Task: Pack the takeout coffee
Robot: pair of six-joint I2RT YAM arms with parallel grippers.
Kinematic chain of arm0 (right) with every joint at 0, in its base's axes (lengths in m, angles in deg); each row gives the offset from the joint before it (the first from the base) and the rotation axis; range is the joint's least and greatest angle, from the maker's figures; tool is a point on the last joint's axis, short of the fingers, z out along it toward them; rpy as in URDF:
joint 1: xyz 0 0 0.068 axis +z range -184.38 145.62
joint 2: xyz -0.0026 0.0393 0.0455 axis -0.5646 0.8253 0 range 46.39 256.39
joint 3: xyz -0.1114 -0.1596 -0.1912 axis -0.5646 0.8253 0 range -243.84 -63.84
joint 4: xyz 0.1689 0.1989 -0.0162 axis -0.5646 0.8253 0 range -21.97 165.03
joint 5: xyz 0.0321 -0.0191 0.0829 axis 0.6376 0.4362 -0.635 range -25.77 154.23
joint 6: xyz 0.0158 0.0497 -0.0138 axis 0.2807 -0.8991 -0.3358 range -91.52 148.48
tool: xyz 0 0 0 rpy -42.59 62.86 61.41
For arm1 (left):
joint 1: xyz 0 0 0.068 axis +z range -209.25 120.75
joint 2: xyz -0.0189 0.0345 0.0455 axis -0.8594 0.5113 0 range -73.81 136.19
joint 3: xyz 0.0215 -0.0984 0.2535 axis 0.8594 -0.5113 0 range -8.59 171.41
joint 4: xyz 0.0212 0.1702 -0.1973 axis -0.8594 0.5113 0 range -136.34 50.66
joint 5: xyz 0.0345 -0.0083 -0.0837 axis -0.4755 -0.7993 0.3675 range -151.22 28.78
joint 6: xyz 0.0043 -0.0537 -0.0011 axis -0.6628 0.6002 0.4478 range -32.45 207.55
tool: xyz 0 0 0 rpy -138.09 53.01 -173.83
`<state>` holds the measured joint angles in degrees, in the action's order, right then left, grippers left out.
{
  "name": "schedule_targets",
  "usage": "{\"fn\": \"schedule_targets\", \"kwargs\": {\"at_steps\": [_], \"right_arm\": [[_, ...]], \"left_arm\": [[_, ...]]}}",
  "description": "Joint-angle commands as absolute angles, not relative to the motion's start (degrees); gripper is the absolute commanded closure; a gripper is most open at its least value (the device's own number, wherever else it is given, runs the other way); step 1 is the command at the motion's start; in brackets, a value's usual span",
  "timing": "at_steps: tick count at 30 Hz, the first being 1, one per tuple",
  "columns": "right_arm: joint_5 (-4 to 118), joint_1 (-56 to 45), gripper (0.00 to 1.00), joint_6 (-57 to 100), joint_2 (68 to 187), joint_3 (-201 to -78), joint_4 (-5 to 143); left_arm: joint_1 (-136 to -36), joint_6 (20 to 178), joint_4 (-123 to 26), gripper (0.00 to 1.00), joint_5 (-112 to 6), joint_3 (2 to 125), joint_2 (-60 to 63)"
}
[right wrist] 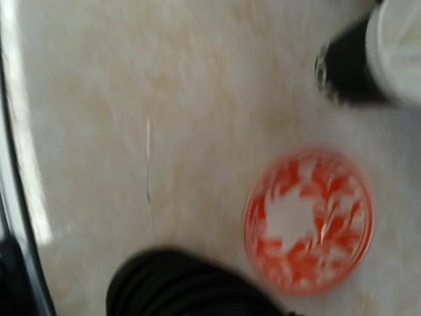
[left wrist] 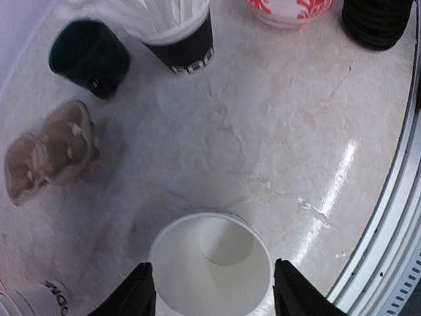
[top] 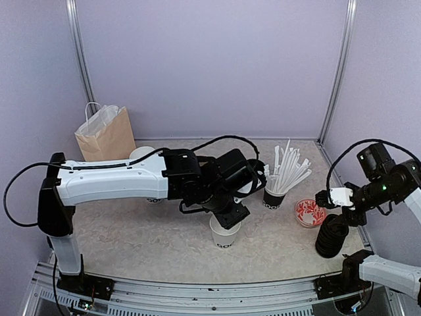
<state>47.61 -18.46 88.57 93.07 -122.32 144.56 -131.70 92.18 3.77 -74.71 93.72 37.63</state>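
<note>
Top view high at near edge, facing far wall [top: 210, 66], wrist views close above surface [left wrist: 263, 145], all sharing red-patterned dish [top: 309, 212] at right

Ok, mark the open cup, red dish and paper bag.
open cup [left wrist: 220, 253]: left wrist view, inner bottom.
red dish [right wrist: 308, 220]: right wrist view, centre.
paper bag [top: 106, 138]: top external view, front face.

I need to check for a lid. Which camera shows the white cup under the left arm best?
The left wrist view: it looks straight down into the white cup, lidless, flanked by the fingers of the left claw. The top external view shows only its side and part of its open rim beneath the claw; the right wrist view misses it.
</note>
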Motion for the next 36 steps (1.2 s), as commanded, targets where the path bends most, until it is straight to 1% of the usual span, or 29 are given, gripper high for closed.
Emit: {"fn": "schedule_targets", "kwargs": {"at_steps": [1, 2, 5, 13, 20, 28, 36], "right_arm": [[57.32, -19.08, 0.52, 87.87, 90.46, -116.61, 147.05], [57.69, -19.08, 0.53, 87.77, 90.34, -115.24, 147.04], [56.71, -19.08, 0.55, 86.78, 90.7, -113.02, 147.06], [59.84, -19.08, 0.51, 83.05, 91.4, -110.92, 147.09], [62.15, -19.08, 0.53, 79.51, 93.41, -110.78, 147.01], [61.18, -19.08, 0.62, 76.47, 98.55, -112.38, 146.86], [62.94, -19.09, 0.69, 75.52, 100.92, -111.94, 145.64]], "left_arm": [[-130.0, 88.93, -10.41, 0.33, -84.24, 93.62, 30.81], [-129.29, 88.87, -14.22, 0.31, -85.97, 91.76, 28.95], [-126.52, 88.59, -21.06, 0.31, -86.61, 88.23, 26.42], [-123.88, 87.97, -25.14, 0.32, -88.55, 81.81, 24.39], [-123.68, 88.01, -27.9, 0.31, -88.15, 76.55, 20.23], [-124.86, 87.73, -27.2, 0.32, -89.1, 76.02, 19.47], [-126.28, 87.73, -27.24, 0.32, -90.34, 75.64, 19.2]]}}
